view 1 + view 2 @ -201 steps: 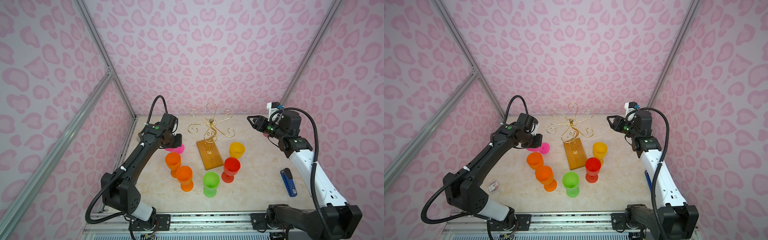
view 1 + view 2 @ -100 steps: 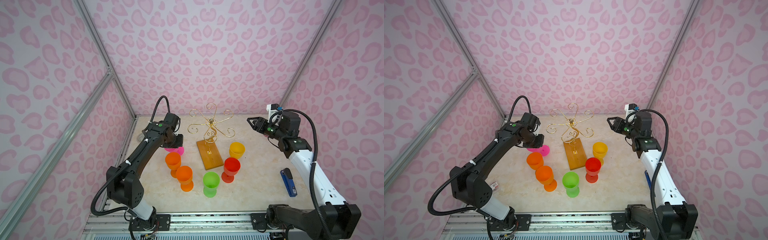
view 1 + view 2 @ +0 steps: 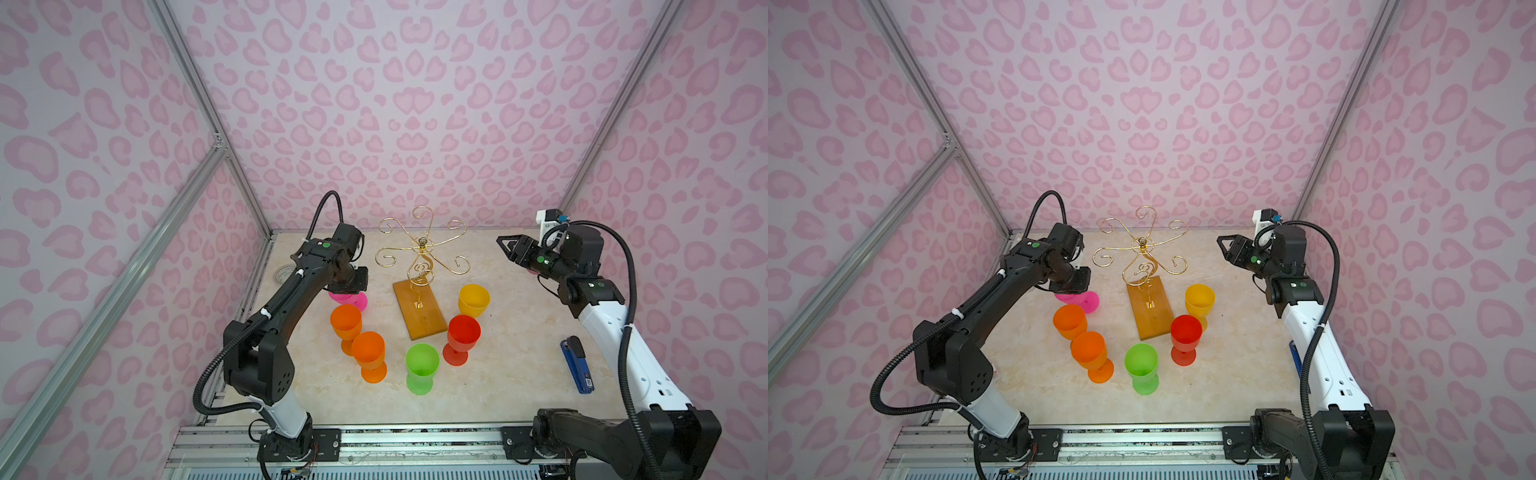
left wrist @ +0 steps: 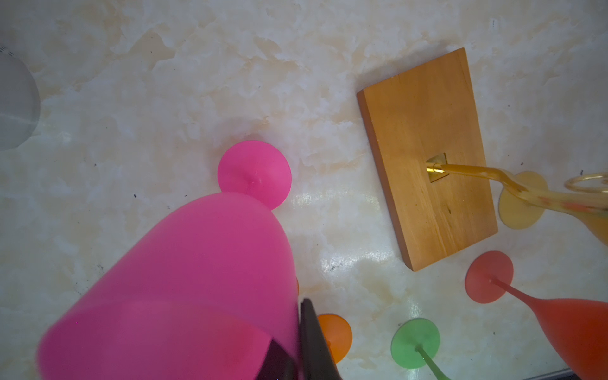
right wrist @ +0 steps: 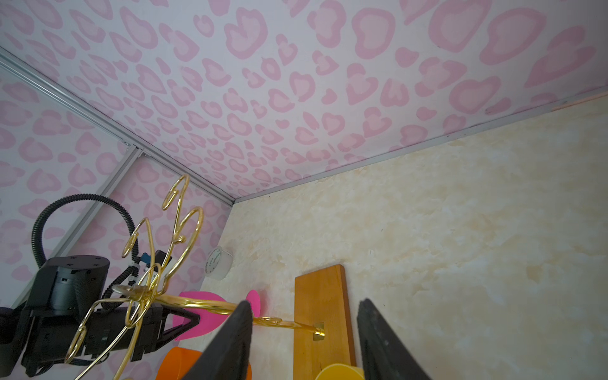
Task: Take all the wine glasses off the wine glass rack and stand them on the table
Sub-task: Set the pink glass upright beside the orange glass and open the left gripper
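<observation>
Clamping left gripper (image 3: 347, 286) on rim of pink glass (image 4: 184, 289), we hold it upright, foot just above table (image 3: 498, 374) beside bare rack (image 3: 422, 253); right gripper (image 3: 505, 247) hangs agape, empty, well apart.

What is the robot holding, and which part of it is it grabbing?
The left gripper pinches the pink wine glass by the rim of its bowl. The right gripper is open and holds nothing.

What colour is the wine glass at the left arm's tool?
Bright pink. The wine glass shows best in the left wrist view.
</observation>
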Available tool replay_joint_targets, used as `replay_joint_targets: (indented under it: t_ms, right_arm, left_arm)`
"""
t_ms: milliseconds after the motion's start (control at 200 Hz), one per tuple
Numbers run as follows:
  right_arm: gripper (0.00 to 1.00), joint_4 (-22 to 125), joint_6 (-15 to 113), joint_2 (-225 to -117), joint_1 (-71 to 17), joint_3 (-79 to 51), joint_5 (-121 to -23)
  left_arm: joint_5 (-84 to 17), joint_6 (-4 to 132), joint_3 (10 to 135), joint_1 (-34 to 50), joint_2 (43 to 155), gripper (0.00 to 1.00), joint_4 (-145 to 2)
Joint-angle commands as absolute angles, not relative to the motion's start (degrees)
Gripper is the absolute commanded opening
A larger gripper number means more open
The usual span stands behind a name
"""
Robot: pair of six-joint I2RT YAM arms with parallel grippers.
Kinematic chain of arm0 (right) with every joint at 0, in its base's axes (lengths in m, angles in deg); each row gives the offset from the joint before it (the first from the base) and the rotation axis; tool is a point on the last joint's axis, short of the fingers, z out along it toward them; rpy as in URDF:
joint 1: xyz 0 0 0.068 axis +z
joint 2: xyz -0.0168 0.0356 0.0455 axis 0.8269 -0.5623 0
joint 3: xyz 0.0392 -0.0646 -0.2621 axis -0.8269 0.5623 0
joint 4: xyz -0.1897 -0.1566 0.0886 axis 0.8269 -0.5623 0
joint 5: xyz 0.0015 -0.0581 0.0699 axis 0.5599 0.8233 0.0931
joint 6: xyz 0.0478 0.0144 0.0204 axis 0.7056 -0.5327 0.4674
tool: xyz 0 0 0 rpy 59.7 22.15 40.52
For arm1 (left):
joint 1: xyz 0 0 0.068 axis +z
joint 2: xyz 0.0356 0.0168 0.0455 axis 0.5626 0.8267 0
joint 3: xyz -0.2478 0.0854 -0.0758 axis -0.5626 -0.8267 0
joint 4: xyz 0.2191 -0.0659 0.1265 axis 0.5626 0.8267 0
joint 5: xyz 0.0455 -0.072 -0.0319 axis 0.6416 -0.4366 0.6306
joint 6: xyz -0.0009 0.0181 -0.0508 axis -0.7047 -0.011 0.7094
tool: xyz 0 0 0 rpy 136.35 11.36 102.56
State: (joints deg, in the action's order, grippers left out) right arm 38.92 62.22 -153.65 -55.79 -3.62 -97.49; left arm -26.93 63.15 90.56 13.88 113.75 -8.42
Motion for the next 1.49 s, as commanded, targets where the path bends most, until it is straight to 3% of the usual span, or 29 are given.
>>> replay_joint_targets:
  t_ms: [0, 540, 1110, 1275, 1490]
  right_arm:
    - [0.52, 40.5, 62.7, -153.7, -55.9, -3.2, -98.3]
    - [0.52, 40.5, 62.9, -153.3, -56.6, -3.1, -98.8]
    - [0.52, 41.5, 63.6, -153.9, -56.6, -3.1, -99.6]
    - [0.52, 41.5, 63.5, -153.5, -56.8, -2.8, -99.4]
    - [0.52, 40.8, 62.4, -152.8, -57.3, -2.8, -98.3]
  left_arm:
    - [-26.9, 63.2, 91.7, 13.8, 114.5, 0.10, -7.7]
    - [-29.2, 63.8, 93.4, 13.5, 114.5, 0.23, -7.6]
    - [-28.0, 65.3, 91.4, 13.2, 107.0, 0.44, -7.7]
    - [-24.7, 66.0, 91.1, 13.2, 103.2, 0.48, -7.7]
    - [-15.9, 66.0, 91.2, 14.0, 95.5, 0.61, -8.0]
